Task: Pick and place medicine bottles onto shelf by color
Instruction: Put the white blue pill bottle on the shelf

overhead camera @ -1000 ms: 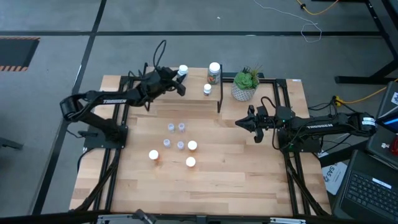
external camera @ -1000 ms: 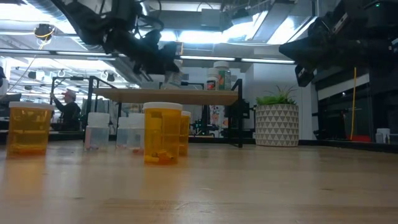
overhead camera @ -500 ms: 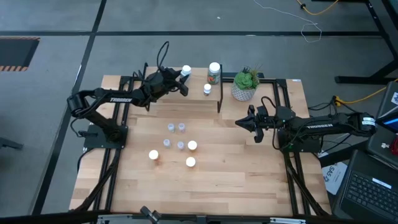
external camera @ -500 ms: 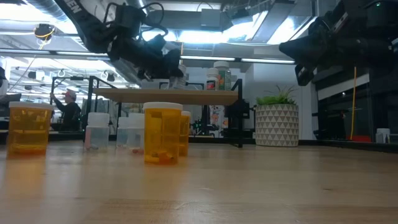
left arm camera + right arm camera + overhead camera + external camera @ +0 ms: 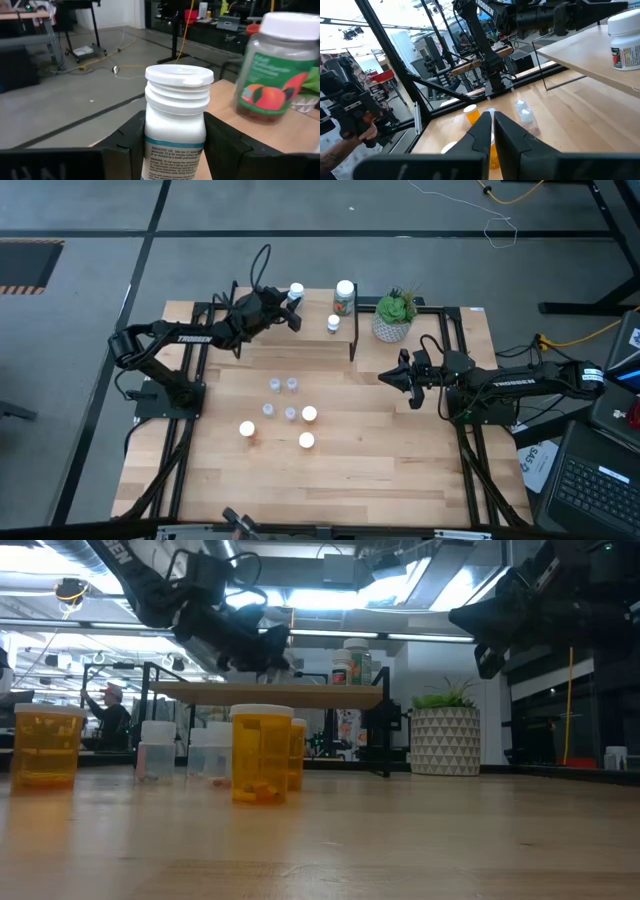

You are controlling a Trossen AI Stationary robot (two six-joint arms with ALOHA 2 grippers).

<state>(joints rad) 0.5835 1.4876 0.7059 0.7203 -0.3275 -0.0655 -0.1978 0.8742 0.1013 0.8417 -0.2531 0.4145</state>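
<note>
My left gripper (image 5: 287, 308) is over the far left part of the shelf (image 5: 300, 342), shut on a white bottle with a white cap (image 5: 176, 107). On the shelf's plank stand a larger dark bottle with a fruit label (image 5: 345, 295) (image 5: 270, 70) and a small white bottle (image 5: 334, 324). On the table in front of the shelf stand several clear bottles (image 5: 275, 385) and three orange white-capped ones (image 5: 310, 414) (image 5: 260, 755). My right gripper (image 5: 384, 377) hovers shut over the table's right half, touching nothing. My left gripper pinches the white bottle by its body (image 5: 175, 137) just below the ribbed neck, one finger (image 5: 131, 142) on each side. The fingers come nearly level from the table's left. The bottle is upright over the plank; its bottom is hidden, so whether it stands on the plank I cannot tell.
A potted green plant (image 5: 395, 315) stands just right of the shelf at the far edge. The shelf's thin black legs (image 5: 353, 340) rise from the table. Bare wood lies along the near edge and on the right half. A person (image 5: 110, 710) shows far behind the table.
My left arm has reached a little farther over the shelf, toward the table's right and far side, carrying the white bottle with it, then eased back slightly. The grip has stayed shut on it. The right arm has kept still.
</note>
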